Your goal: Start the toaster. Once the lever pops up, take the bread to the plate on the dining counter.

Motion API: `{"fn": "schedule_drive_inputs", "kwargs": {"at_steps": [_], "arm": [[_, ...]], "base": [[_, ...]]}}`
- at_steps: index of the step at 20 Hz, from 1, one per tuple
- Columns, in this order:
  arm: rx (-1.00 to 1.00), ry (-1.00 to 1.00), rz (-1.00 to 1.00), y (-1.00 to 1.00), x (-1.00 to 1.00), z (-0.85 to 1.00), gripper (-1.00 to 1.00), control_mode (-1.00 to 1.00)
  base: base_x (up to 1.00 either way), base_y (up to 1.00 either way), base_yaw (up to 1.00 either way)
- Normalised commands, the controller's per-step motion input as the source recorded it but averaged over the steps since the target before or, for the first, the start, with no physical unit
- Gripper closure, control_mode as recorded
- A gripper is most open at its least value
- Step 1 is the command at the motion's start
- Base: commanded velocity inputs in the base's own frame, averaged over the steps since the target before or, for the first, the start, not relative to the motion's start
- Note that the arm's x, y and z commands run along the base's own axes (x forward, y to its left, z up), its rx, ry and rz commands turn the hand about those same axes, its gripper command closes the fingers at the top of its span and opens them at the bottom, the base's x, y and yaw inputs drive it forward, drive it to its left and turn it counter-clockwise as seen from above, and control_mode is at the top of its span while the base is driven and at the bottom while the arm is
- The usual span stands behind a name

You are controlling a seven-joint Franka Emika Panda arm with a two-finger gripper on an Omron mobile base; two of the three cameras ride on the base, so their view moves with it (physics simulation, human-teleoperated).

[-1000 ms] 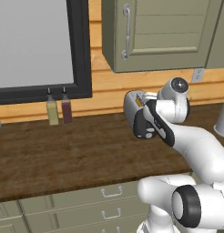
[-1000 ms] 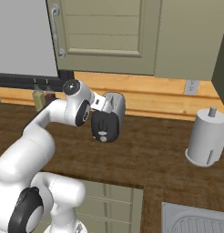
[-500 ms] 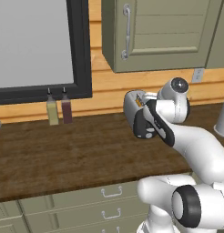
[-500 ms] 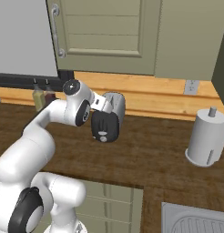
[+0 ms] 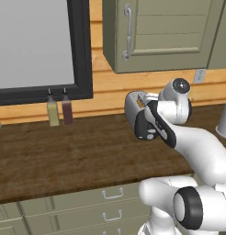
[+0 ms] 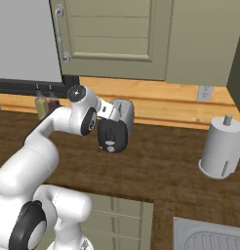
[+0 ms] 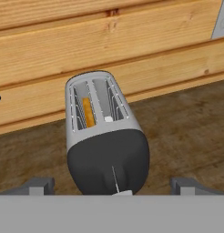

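Silvery, the toaster (image 7: 104,136) stood on the wooden tabletop (image 7: 186,123) directly before my wide-spread fingers (image 7: 113,186), black lever end toward me, long axis pointing away, bread (image 7: 88,112) in its slot.

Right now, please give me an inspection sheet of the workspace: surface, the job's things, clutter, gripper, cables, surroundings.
Surface: dark wood worktop over green drawers.
Job's things: toaster stands on the worktop by the wooden wall; bread sits down in one slot, its orange edge showing; the other slot holds nothing. Plate: nothing seen.
Clutter: two bottles under the dark-framed panel; paper roll upright on the right.
Gripper: gripper open, its tips either side of the toaster's black end, holding nothing.
Cables: nothing seen.
Surroundings: green cabinet above; wall socket; sink corner at lower right.
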Motion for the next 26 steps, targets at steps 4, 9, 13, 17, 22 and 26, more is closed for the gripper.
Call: {"fn": "schedule_drive_inputs", "kwargs": {"at_steps": [4,9,13,17,22,26], "arm": [[0.00,0.00,0.00,0.00,0.00,0.00,-1.00,-1.00],[0.00,0.00,0.00,0.00,0.00,0.00,-1.00,-1.00],[0.00,0.00,0.00,0.00,0.00,0.00,-1.00,-1.00],[0.00,0.00,0.00,0.00,0.00,0.00,-1.00,-1.00],[0.00,0.00,0.00,0.00,0.00,0.00,-1.00,-1.00],[0.00,0.00,0.00,0.00,0.00,0.00,-1.00,-1.00]], "base": [[0.00,0.00,0.00],[0.00,0.00,0.00],[0.00,0.00,0.00],[0.00,0.00,0.00],[0.00,0.00,0.00],[0.00,0.00,0.00]]}}
